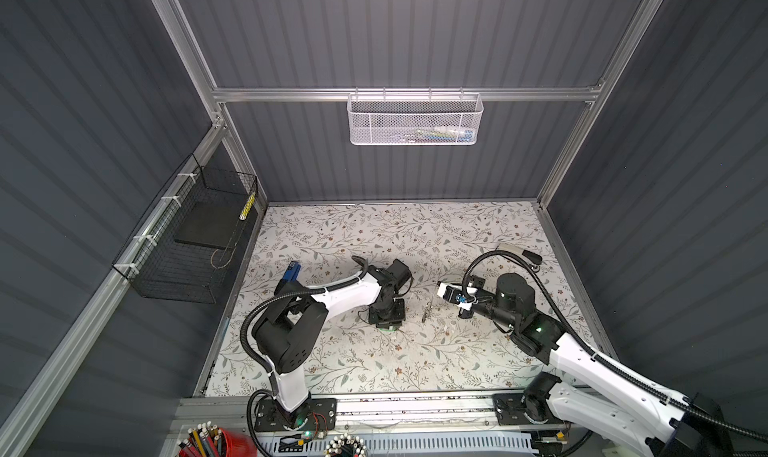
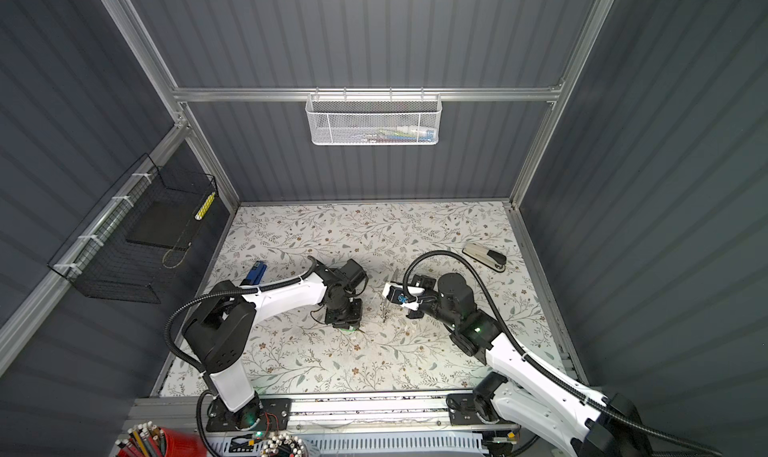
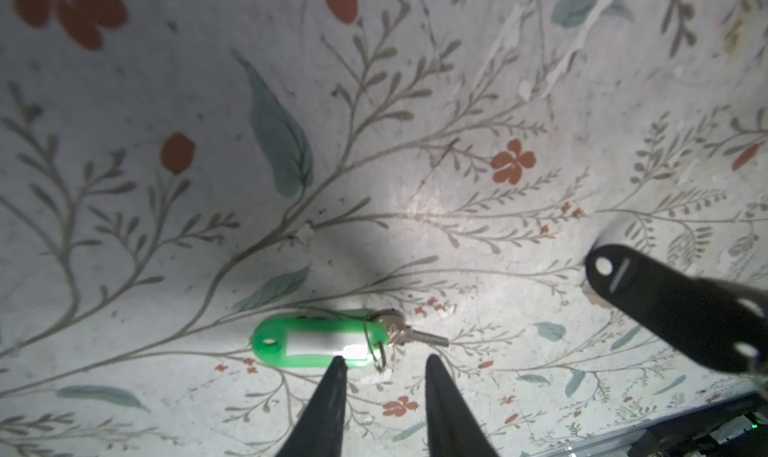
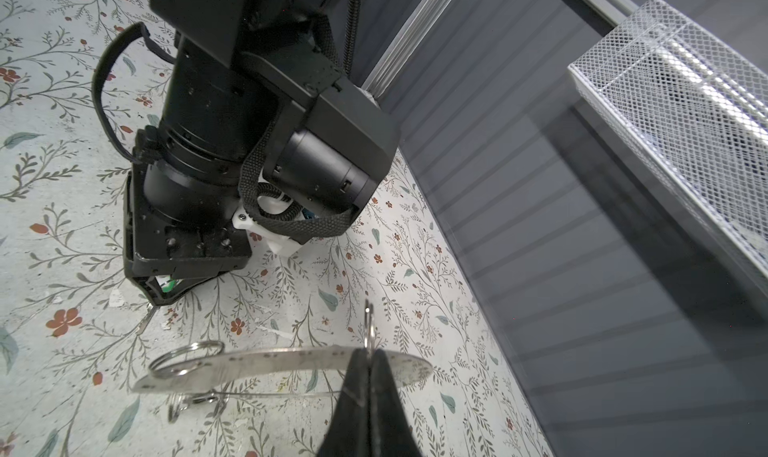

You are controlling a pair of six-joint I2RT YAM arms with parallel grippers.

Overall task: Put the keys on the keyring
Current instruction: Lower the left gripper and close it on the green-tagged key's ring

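One green oval tag (image 3: pixel 307 344) with white label and small silver key (image 3: pixel 419 337)

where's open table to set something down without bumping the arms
Bare table runs along the back wall, behind the blue stapler, the arms and the grey stapler. A second free patch lies at the front, along the rail. The centre is crowded: left gripper at the green tag, right gripper holding the keyring.

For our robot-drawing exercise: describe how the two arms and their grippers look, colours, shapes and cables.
The left arm and right arm have white shells, black joints and black ribbed cable hoses. The left gripper and right gripper each have two black tapered fingers.
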